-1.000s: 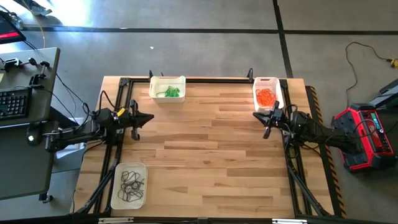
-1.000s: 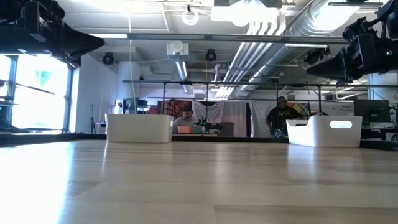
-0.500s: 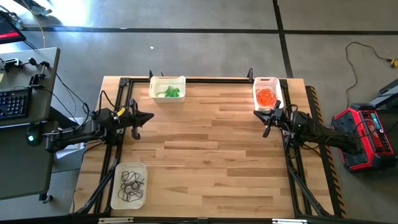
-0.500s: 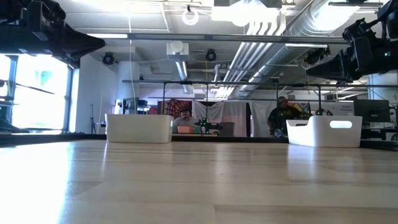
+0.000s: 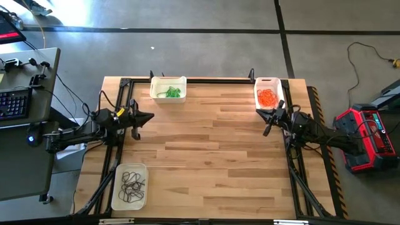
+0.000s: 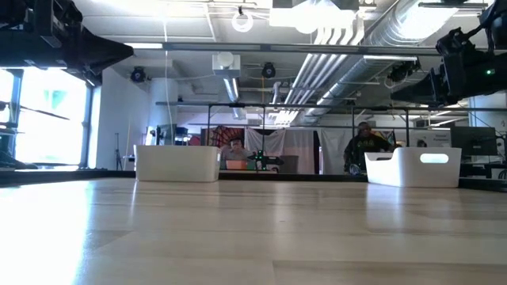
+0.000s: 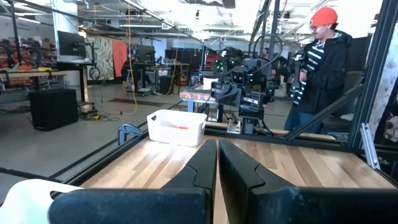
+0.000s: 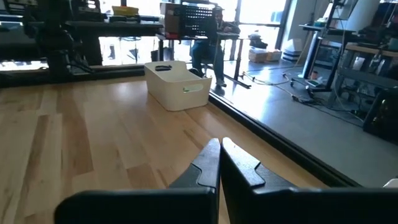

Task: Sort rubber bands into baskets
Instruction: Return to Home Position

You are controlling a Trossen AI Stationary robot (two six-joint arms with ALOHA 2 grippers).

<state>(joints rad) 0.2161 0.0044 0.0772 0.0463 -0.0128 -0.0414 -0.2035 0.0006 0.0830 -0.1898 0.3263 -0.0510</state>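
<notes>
Sorting looks done; the only hazard is a careless retreat.
The orange rubber bands fill the basket just beside the right gripper; green bands and dark bands sit binned farther from the left gripper. Both grippers are pressed together, empty. A wide right-arm swing could likely knock that basket.

I see left gripper close to camera, dark fingers nearly together, thin slit between. Wooden table stretches ahead. White basket at far side, orange rubber bands just showing inside. Right arm beside it, off the tabletop. Rounded white edge of nearer basket, contents hidden. Person in red hat stands beyond black frame.
</notes>
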